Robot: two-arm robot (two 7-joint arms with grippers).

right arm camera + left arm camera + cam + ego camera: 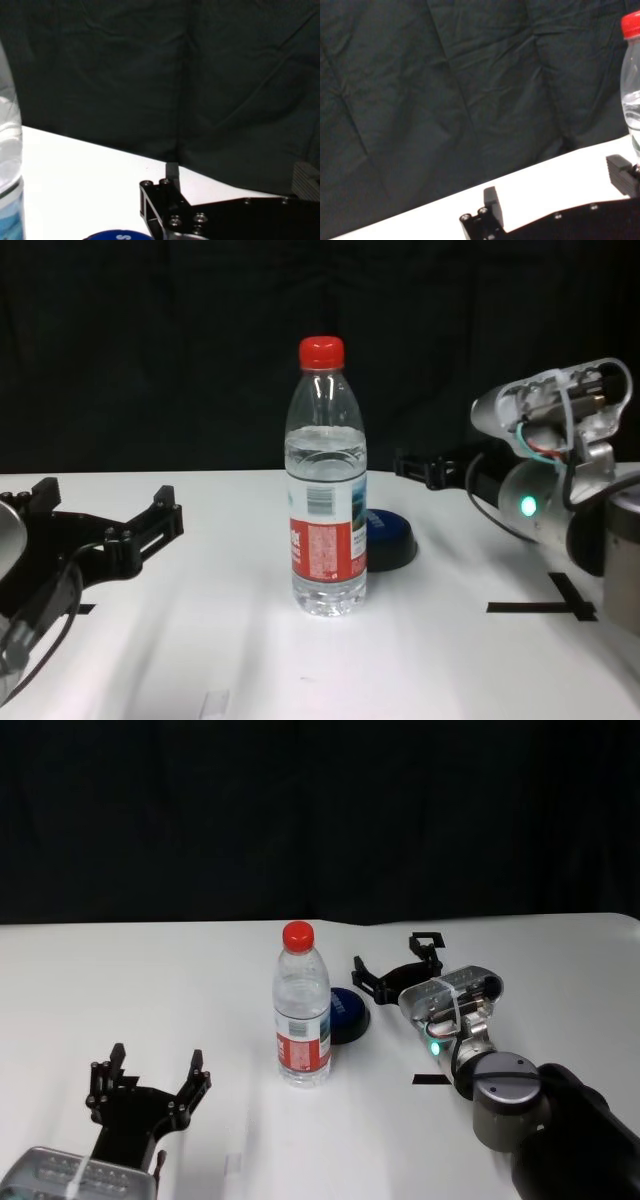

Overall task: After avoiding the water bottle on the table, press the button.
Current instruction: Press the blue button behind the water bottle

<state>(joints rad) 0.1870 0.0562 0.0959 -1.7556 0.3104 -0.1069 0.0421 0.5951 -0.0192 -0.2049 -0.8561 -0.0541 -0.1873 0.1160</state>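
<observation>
The water bottle (pixel 302 1010) stands upright on the table (pixel 150 980), clear with a red cap; it also shows in the chest view (pixel 327 510) and at the edges of both wrist views (pixel 632 75) (pixel 7 175). The dark blue button (pixel 347 1015) sits just behind and to the right of the bottle, low on the table (pixel 388 538), and its top edge shows in the right wrist view (pixel 120 235). My right gripper (pixel 393 960) hangs open just right of the button and holds nothing. My left gripper (pixel 150 1075) rests open near the front left, well away from the bottle.
Black cross marks lie on the table by my right forearm (pixel 430 1078) (pixel 560 605). A dark curtain (pixel 320 810) closes off the back. White table surface stretches left of the bottle and behind it.
</observation>
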